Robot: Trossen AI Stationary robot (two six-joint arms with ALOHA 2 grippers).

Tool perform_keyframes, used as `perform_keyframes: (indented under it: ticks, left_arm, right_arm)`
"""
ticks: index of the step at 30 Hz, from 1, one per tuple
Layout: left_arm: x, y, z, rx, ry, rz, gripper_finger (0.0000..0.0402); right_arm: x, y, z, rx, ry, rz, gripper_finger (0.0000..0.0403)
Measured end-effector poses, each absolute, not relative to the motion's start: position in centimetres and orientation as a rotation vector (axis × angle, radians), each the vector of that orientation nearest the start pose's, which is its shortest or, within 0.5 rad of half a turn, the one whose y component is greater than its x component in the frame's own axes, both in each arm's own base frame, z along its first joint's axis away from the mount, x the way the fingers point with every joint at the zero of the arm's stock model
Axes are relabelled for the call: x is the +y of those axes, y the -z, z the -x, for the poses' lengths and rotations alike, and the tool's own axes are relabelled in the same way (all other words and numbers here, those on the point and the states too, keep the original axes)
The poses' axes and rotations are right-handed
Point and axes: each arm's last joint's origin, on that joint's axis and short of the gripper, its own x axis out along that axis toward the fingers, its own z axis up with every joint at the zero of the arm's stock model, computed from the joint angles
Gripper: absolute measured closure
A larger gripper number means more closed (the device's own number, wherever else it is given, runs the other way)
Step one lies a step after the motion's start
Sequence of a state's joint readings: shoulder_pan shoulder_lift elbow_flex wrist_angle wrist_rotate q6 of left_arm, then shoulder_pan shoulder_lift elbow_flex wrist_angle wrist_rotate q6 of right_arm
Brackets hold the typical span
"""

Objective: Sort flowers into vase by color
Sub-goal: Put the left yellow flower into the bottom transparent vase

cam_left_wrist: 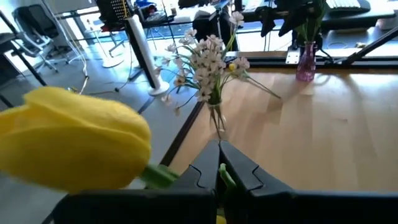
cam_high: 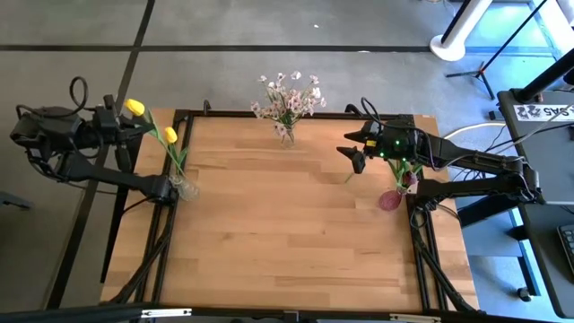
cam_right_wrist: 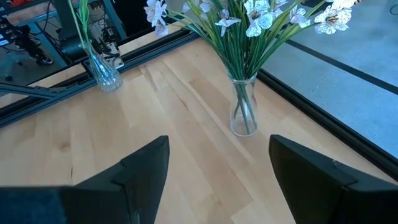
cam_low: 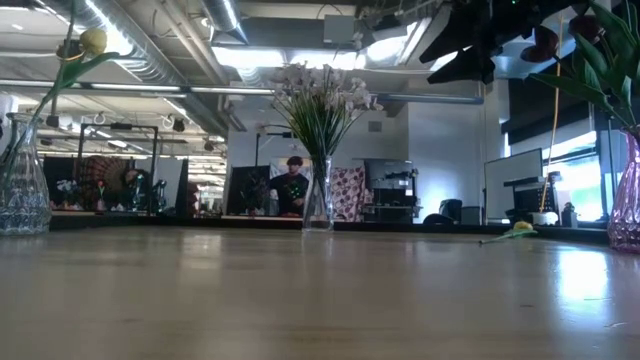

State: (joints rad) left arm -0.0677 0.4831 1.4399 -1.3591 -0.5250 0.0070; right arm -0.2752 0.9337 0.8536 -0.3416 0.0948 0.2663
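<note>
yellow tulip (cam_left_wrist: pixel 71 146) | stem pinched between left gripper (cam_left_wrist: pixel 219 177) fingers | right gripper (cam_right_wrist: pixel 217 171) wide, empty | lower stem-first, upright, into clear vase (cam_high: pixel 182 187)

Open-plan lab, exposed ceiling ducts (cam_low: pixel 150 60), office chair (cam_left_wrist: pixel 38 31), monitors (cam_low: pixel 512 185)

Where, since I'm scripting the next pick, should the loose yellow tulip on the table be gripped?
Grip the loose tulip mid-stem, from straight above, fingers across it: it lies flat on the table, its stem thin, its bloom bulky. The right gripper hangs open nearby; the left gripper holds another tulip.
</note>
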Motion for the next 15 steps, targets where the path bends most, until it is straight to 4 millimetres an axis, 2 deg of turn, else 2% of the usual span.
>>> perform_keyframes:
  ticks: [7,15]
  left_arm:
    - [1.7,-42.0,3.9,0.444,-0.458,-0.133,0.0401]
    - [1.9,-43.3,5.5,0.38,-0.461,-0.145,0.0401]
  right_arm:
    - [-5.7,-31.6,-19.2,0.37,0.421,-0.31,0.0127]
    - [-5.7,-31.7,-19.2,0.362,0.422,-0.316,0.0127]
